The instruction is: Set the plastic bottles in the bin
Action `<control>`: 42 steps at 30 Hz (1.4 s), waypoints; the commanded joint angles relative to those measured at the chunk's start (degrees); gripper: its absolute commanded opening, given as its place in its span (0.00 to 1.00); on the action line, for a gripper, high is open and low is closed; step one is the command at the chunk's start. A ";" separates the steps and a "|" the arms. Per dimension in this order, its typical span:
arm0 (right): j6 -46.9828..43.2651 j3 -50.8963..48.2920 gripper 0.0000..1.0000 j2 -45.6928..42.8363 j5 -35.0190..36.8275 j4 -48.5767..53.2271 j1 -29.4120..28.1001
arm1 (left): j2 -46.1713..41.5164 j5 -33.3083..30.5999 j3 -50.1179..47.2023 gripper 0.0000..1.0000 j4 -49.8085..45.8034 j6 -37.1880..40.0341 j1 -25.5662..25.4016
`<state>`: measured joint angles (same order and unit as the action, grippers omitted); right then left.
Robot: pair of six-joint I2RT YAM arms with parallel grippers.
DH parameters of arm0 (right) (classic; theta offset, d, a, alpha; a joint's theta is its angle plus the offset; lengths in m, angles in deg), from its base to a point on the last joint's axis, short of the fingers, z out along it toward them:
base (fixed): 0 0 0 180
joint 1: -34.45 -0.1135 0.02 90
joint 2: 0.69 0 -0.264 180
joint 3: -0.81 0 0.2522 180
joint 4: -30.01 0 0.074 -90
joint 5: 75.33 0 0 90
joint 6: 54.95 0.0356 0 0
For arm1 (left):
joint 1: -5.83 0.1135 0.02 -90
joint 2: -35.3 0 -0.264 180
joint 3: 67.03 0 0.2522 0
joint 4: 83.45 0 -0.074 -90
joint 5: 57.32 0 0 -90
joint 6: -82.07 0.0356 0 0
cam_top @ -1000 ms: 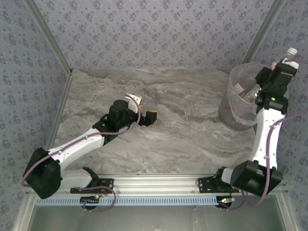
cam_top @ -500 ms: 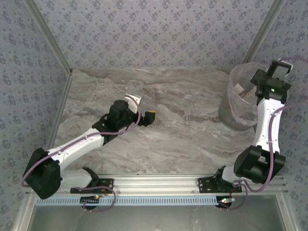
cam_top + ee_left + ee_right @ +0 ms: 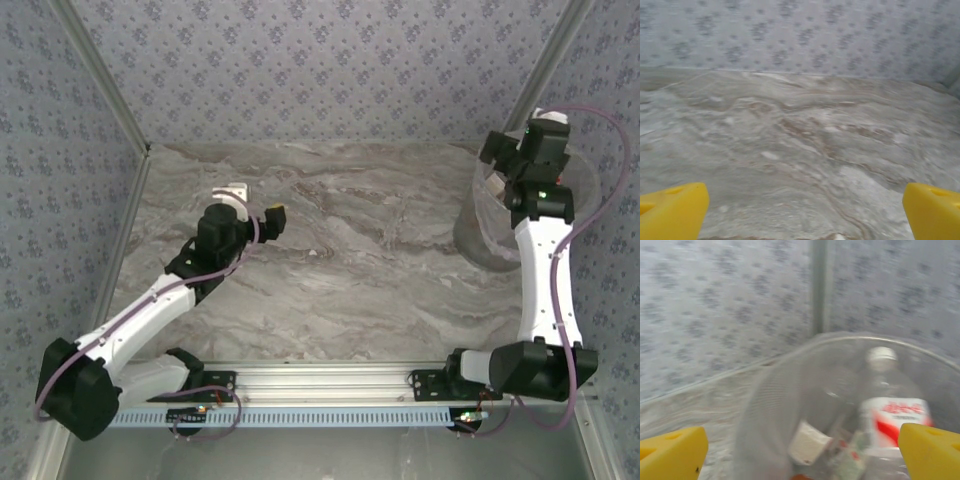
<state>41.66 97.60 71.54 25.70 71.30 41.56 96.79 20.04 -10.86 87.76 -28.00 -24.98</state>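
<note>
At 2 o'clock on the worktop (image 3: pixel 330 290), the right tool (image 3: pixel 800 455) hangs above the bin (image 3: pixel 478 240). Its fingers are spread wide, gripping nothing. The yellow fingertips (image 3: pixel 670 452) sit at the 7 and 5 o'clock corners of the wrist view, with the bin's mouth between them.

Inside the bin, a clear bottle (image 3: pixel 892 412) with a white cap and red-and-white label stands cap-up against the bin wall at 3 o'clock. A small white box and crumpled wrappers lie on the bottom near 6 o'clock. Red spots on a pale wrapper show there, too blurred to count. The bin stands in the far corner, close to the patterned wall (image 3: pixel 715 300) and a grey corner post (image 3: pixel 818 285).

The left tool (image 3: pixel 251 206) is at about 10 o'clock from worktop centre, well apart from the bin. It is also spread wide and holds nothing. Its wrist view has yellow tips at the bottom corners, with marble and patterned wall ahead at 12 o'clock.
</note>
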 commanded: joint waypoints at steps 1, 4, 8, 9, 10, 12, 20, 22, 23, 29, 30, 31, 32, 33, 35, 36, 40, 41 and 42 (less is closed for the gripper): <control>-5.11 -4.09 1.00 -1.72 -10.29 -6.25 -3.96 | -4.19 -8.77 -2.38 0.99 -2.78 -3.29 2.62; -8.82 -6.77 1.00 -1.30 -17.59 -8.10 -6.97 | -8.02 -15.11 -4.19 0.99 -5.11 -4.21 4.99; -13.08 -10.10 1.00 0.13 -25.51 -8.52 -9.73 | -12.62 -20.76 -7.68 0.99 -5.59 -4.19 9.30; -13.51 -10.89 1.00 0.48 -27.04 -8.61 -10.43 | -13.17 -22.57 -8.40 1.00 -5.59 -4.14 10.44; -13.56 -11.89 1.00 0.99 -27.87 -9.00 -11.00 | -13.41 -23.79 -9.00 0.99 -5.78 -3.83 11.35; -13.86 -13.90 1.00 2.04 -28.34 -9.77 -11.83 | -13.42 -26.05 -9.63 0.99 -7.38 -2.77 12.64; -12.41 -27.74 1.00 6.84 -26.23 -21.02 -12.21 | -10.61 -27.11 -16.38 1.00 1.77 4.41 20.11; -12.45 -30.53 1.00 8.57 -24.38 -24.12 -12.21 | -8.72 -25.39 -17.43 0.99 4.45 5.30 22.01; -12.43 -31.58 1.00 9.16 -23.46 -25.36 -12.24 | -7.92 -24.49 -17.60 0.99 5.24 5.31 22.83; -13.52 -38.06 1.00 11.33 -18.77 -32.84 -12.04 | 0.16 -15.44 -18.68 1.00 12.88 7.36 26.99; -13.64 -38.79 1.00 11.51 -18.20 -33.53 -11.99 | 1.97 -14.46 -18.68 1.00 14.46 8.13 27.18; -14.03 -39.62 1.00 11.66 -17.63 -34.26 -11.89 | 3.88 -13.90 -18.78 1.00 16.50 8.83 27.34; -14.28 -40.19 1.00 11.86 -17.35 -35.02 -11.80 | 5.61 -13.67 -19.01 0.99 18.40 9.15 27.39; -14.39 -40.81 1.00 12.01 -17.05 -35.62 -11.61 | 7.93 -13.48 -19.31 1.00 21.12 9.78 27.57; -14.51 -41.60 1.00 12.33 -17.41 -36.72 -11.11 | 12.00 -12.16 -20.01 1.00 26.68 11.43 27.88; -14.61 -41.99 1.00 12.54 -17.69 -37.29 -10.92 | 14.04 -11.87 -19.94 0.99 29.72 12.36 28.09; -14.73 -43.29 1.00 13.12 -18.69 -39.95 -10.38 | 19.31 -4.75 -19.86 0.99 37.76 15.76 29.29; -14.85 -43.66 1.00 13.15 -18.76 -40.55 -10.24 | 21.70 -2.56 -20.30 1.00 40.27 16.00 29.70; -14.99 -44.25 1.00 13.03 -18.92 -41.39 -10.04 | 25.80 -0.10 -21.94 0.99 47.13 17.07 29.76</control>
<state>27.70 54.78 84.06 6.94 33.49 31.01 117.25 12.33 -30.44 119.98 -14.45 3.96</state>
